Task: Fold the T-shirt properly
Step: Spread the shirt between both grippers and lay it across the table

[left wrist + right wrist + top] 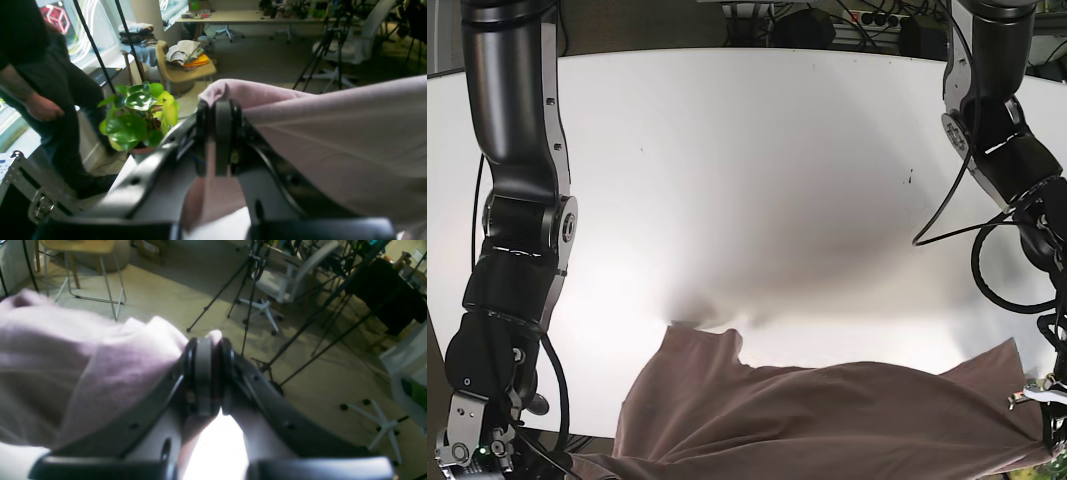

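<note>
Pink T-shirt (827, 420) hangs stretched between both arms at the white table's (757, 180) 6 o'clock edge. Left gripper (218, 113) and right gripper (208, 350) each pinch its fabric, jaws closed. A potted plant (140, 113) stands at the left gripper's 6 o'clock.

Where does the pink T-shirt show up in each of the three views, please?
Left wrist: the T-shirt fills the right side, pinched in the left gripper.
Right wrist: it fills the left side, pinched in the right gripper.
Base: it spreads along the bottom edge over the white table.
Shared landmark: the T-shirt's gripped edge.
</note>
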Robot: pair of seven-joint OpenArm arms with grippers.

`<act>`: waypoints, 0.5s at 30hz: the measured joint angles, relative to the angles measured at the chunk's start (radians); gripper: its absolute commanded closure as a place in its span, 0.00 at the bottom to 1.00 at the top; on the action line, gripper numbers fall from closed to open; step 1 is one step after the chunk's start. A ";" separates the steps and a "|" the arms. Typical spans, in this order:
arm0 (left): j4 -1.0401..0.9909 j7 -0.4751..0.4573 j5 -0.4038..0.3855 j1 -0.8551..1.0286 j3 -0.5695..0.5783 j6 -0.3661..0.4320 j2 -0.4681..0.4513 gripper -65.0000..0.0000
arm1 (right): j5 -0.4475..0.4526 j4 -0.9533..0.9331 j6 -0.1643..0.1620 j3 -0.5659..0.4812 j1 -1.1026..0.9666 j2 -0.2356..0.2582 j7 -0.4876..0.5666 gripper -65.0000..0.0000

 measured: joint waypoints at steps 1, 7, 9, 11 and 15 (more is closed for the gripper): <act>0.000 0.001 0.000 0.002 0.000 0.000 -0.002 1.00 | 0.010 0.002 0.004 0.009 -0.007 0.002 -0.002 0.97; 0.000 -0.003 -0.013 0.056 -0.002 -0.008 0.000 1.00 | -0.007 0.100 -0.005 0.063 -0.099 0.006 -0.056 0.97; -0.003 0.000 -0.007 0.090 -0.002 -0.007 0.004 1.00 | -0.002 0.132 -0.005 0.062 -0.137 0.006 -0.063 0.97; -0.005 0.001 -0.006 0.119 -0.002 -0.007 0.006 1.00 | -0.003 0.156 -0.005 0.062 -0.174 0.000 -0.061 0.97; -0.002 0.000 0.000 0.177 -0.006 -0.033 0.006 1.00 | 0.015 0.252 -0.001 0.114 -0.304 -0.041 -0.068 0.97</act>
